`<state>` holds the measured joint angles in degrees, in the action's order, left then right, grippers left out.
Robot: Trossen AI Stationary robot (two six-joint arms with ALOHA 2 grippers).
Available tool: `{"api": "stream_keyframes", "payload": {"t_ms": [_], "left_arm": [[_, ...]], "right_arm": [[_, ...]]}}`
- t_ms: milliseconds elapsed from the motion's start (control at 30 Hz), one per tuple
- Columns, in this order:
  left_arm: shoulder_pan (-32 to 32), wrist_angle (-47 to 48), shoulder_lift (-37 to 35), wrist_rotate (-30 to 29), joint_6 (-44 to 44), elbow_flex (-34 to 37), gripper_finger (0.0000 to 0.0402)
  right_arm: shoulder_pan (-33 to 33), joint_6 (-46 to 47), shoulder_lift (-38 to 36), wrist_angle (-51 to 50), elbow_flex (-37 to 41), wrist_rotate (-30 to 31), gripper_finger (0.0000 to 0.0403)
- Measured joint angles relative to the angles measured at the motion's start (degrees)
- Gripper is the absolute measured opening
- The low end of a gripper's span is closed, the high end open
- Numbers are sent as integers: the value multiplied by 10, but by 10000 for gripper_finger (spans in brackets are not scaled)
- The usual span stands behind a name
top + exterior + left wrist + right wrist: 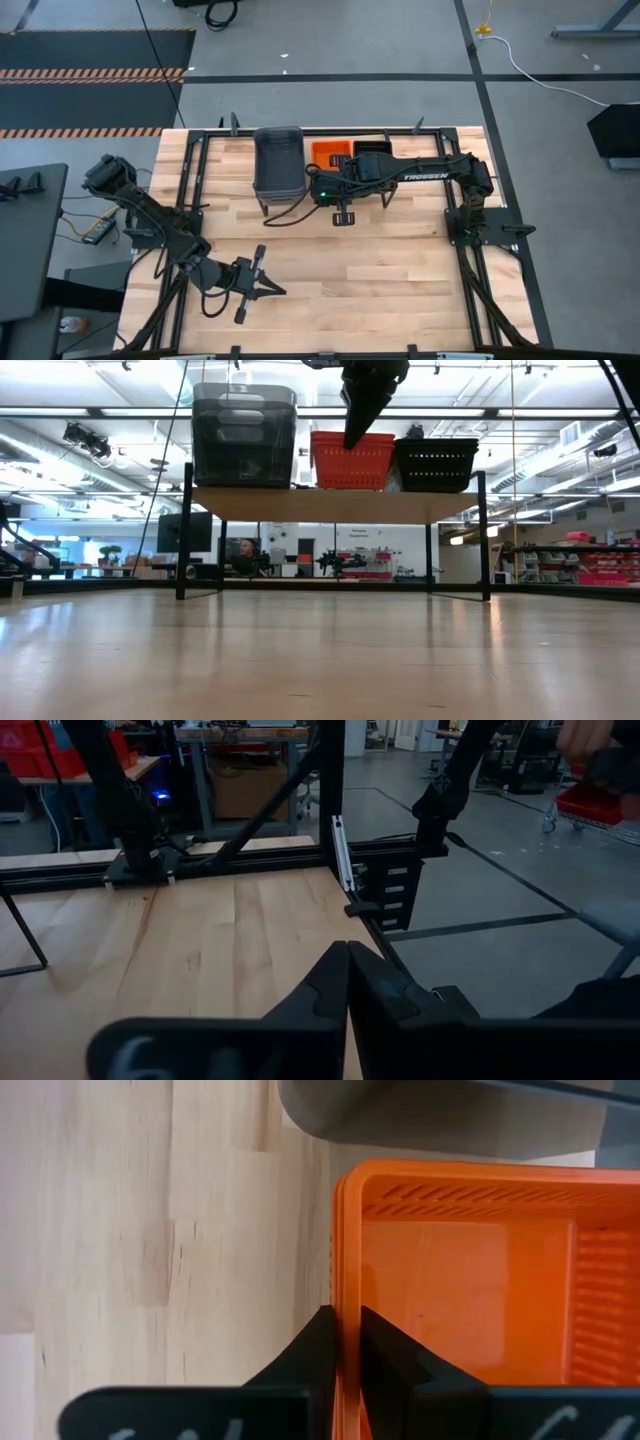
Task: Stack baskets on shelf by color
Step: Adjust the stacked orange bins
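The shelf [330,505] stands at the table's far side and carries three stacks side by side. These are grey baskets [278,160] [243,435], orange baskets [330,153] [352,462] and black mesh baskets [372,148] [435,465]. My right gripper [345,1335] [352,438] reaches down over the orange stack and is shut on the top orange basket's rim. My left gripper [348,960] [262,277] waits shut, raised over the near-left part of the table. My right gripper pinches the near-side rim [345,1280] of the top orange basket, one finger [385,1345] inside the basket and one [318,1345] outside. It comes from above, pointing down. The basket sits level, nested in the orange stack on the shelf.
The grey stack [450,1115] stands close beside the orange one, toward the table's left. Bare shelf board [150,1230] lies in front of the orange stack. Black arm mounts and frame rails run along both table sides [470,225]. Bare tabletop [380,280] lies nearer than the shelf.
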<state>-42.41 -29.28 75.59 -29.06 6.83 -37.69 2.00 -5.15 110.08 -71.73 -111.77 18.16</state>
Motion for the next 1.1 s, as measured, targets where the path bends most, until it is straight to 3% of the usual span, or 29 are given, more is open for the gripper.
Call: {"api": "stream_keyframes", "payload": {"t_ms": [833, 1100], "left_arm": [[0, 0, 0, 0, 5, 0, 20], [0, 1, 0, 0, 13, 0, 11]], "right_arm": [[-5, 20, 0, 28, 0, 1, 67], [-11, 40, 0, 23, 0, -31, 58]]}}
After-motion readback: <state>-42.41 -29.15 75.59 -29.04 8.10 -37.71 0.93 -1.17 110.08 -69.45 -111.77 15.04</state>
